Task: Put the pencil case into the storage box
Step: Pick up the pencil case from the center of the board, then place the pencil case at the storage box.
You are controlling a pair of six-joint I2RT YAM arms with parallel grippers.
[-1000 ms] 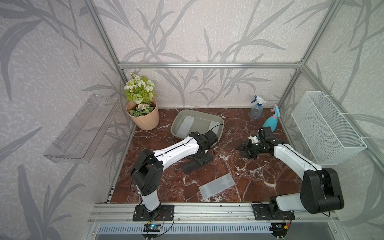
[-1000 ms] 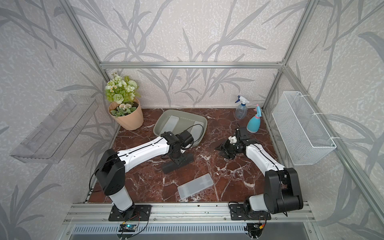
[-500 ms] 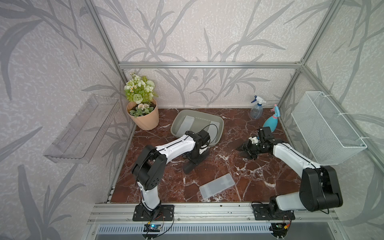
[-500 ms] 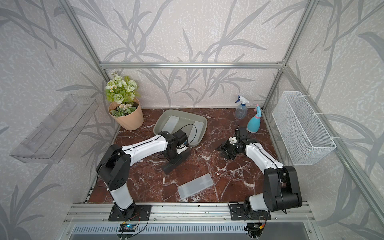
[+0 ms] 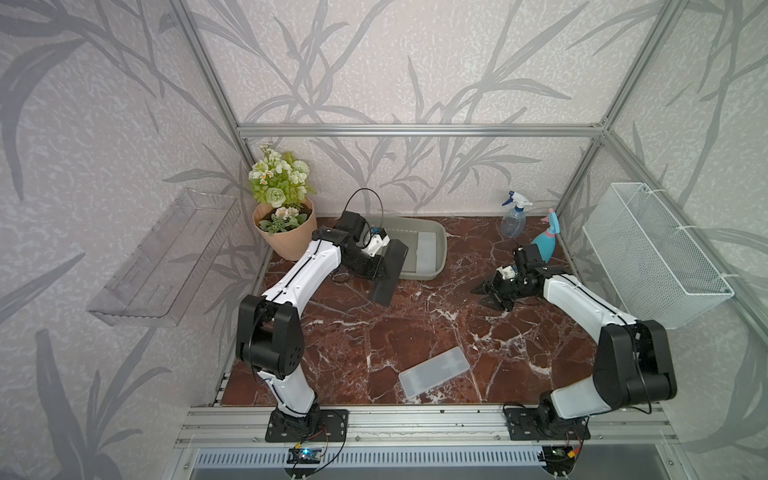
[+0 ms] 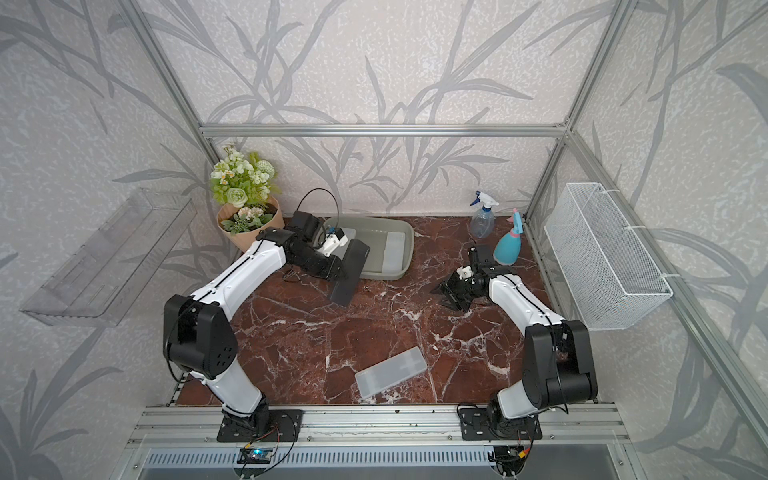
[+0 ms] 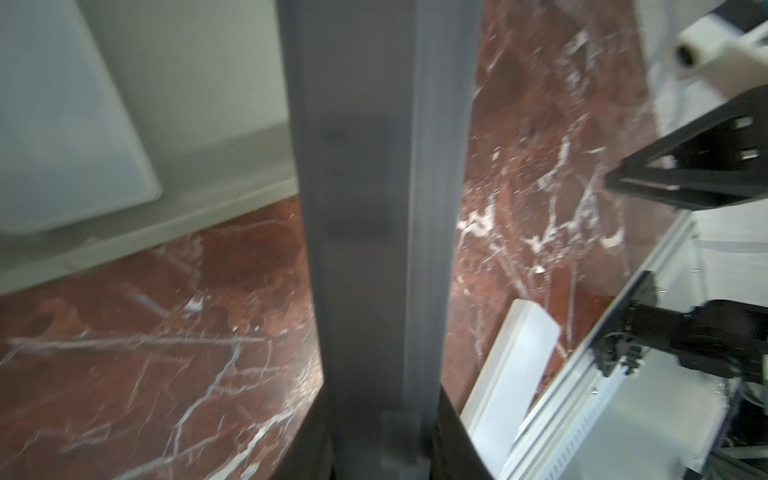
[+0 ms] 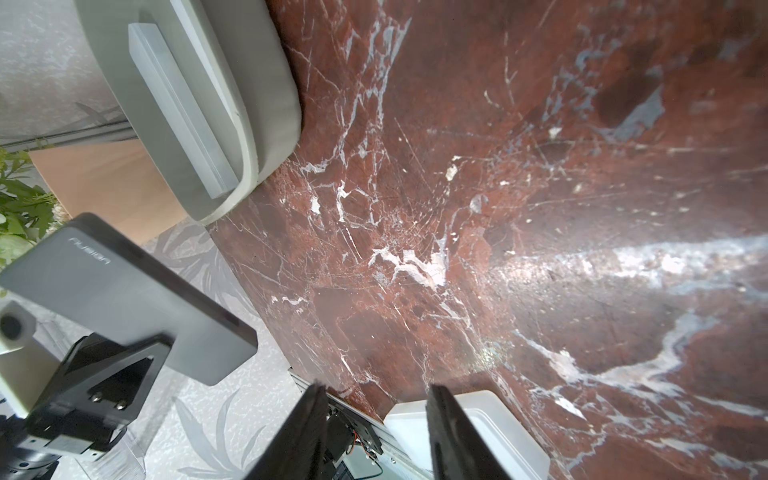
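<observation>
A dark grey pencil case (image 5: 391, 266) (image 6: 351, 270) hangs tilted above the table, with my left gripper (image 5: 376, 270) (image 6: 337, 270) shut on it. Its upper end is over the front left rim of the grey-green storage box (image 5: 441, 239) (image 6: 409, 241). In the left wrist view this pencil case (image 7: 374, 187) fills the middle, clamped between the jaws. A pale pencil case (image 5: 427, 251) (image 8: 178, 112) lies inside the box. Another translucent pencil case (image 5: 434, 371) (image 6: 390, 372) lies flat near the table's front edge. My right gripper (image 5: 487, 291) (image 8: 378, 428) hovers open and empty right of centre.
A flower pot (image 5: 286, 237) stands left of the box. Two spray bottles (image 5: 513, 216) (image 5: 546, 239) stand at the back right. A white wire basket (image 5: 652, 253) hangs on the right wall and a clear trough (image 5: 162, 257) on the left wall.
My left gripper has shut on the dark pencil case, lifted it off the table and carried it back toward the storage box. The right arm has stayed put.
</observation>
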